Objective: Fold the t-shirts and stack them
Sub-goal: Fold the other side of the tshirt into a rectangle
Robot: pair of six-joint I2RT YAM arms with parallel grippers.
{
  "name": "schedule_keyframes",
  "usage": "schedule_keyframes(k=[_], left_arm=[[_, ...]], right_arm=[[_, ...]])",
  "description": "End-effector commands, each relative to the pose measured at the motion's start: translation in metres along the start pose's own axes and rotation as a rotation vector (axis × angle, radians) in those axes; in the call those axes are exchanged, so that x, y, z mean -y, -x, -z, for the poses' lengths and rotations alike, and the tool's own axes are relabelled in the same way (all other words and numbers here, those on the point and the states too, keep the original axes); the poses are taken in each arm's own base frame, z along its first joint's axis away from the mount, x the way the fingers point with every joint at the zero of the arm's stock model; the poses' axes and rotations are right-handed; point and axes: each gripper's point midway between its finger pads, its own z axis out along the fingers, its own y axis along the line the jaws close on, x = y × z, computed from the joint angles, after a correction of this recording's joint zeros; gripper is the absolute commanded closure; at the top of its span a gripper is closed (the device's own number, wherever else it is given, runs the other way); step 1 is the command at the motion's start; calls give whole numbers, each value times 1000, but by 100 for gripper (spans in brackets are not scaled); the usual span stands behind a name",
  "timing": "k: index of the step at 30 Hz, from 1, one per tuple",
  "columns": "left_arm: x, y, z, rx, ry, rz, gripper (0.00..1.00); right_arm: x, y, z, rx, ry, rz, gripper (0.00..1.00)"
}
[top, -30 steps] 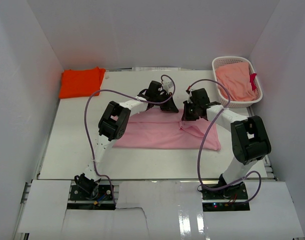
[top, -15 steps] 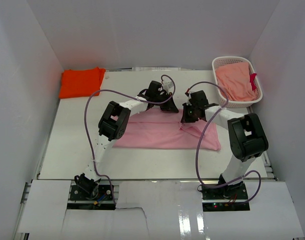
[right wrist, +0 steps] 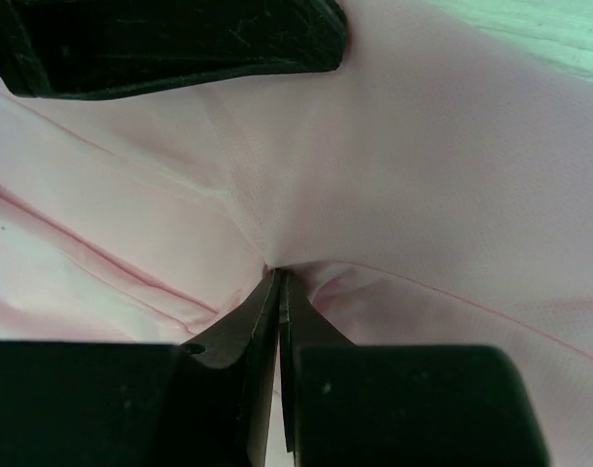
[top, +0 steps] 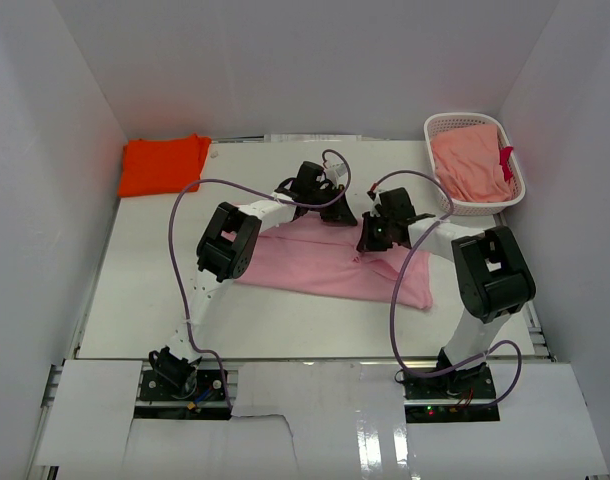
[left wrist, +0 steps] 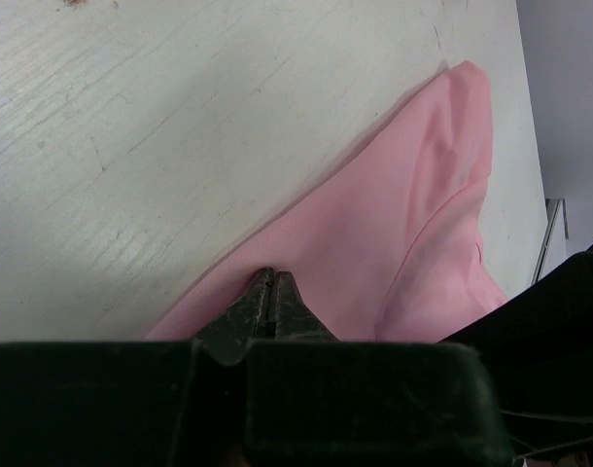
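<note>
We log the pink shirt point(top: 325, 272) spread across the middle of the table point(top: 145, 280). At its far edge the left gripper point(left wrist: 269, 284) is clamped on the cloth. Just to the right, the right gripper point(right wrist: 277, 280) pinches a fold, jaws closed on fabric. The orange shirt point(top: 163, 165) lies folded in the far left corner. The basket point(top: 437, 128) at far right holds a peach cloth point(top: 472, 160).

White arms point(top: 263, 208), blocky black joints point(top: 228, 243) — thin purple cables point(top: 172, 240) alongside.
</note>
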Motion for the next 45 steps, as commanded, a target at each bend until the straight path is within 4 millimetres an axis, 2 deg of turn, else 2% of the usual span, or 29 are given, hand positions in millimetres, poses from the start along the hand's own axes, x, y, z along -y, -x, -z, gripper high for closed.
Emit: schedule_keyframes(k=[1, 2, 7, 11, 14, 21, 22, 25, 30, 35, 39, 45], left_arm=[[-24, -30, -6, -76, 78, 37, 100], [-24, -31, -6, -76, 78, 37, 100], [-23, -30, -6, -76, 77, 34, 100], [-21, -31, -5, -81, 67, 31, 100], [-16, -30, -1, -80, 63, 30, 100], [12, -3, 25, -27, 73, -33, 100], [17, 4, 27, -16, 71, -43, 100], [19, 8, 30, -15, 81, -48, 100], [10, 1, 25, -31, 98, -36, 100], [4, -4, 21, -42, 104, -24, 100], [1, -5, 19, -44, 105, -24, 100], [0, -6, 16, -50, 97, -17, 100]], right_arm=[[-7, 6, 3, 3, 7, 12, 92], [-10, 18, 7, 25, 4, 21, 92], [-18, 44, 35, 88, -20, 42, 92], [-15, 46, 52, 112, -53, 47, 92], [-7, 40, 55, 112, -69, 39, 92], [7, 36, 67, 121, -87, 14, 92], [10, 35, 68, 121, -102, 10, 92], [19, 25, 69, 109, -122, -10, 92], [31, 6, 65, 71, -132, -34, 92], [30, -9, 62, 52, -103, -43, 92], [29, -32, 60, 16, -79, -57, 92], [20, -50, 65, 3, -27, -72, 92]])
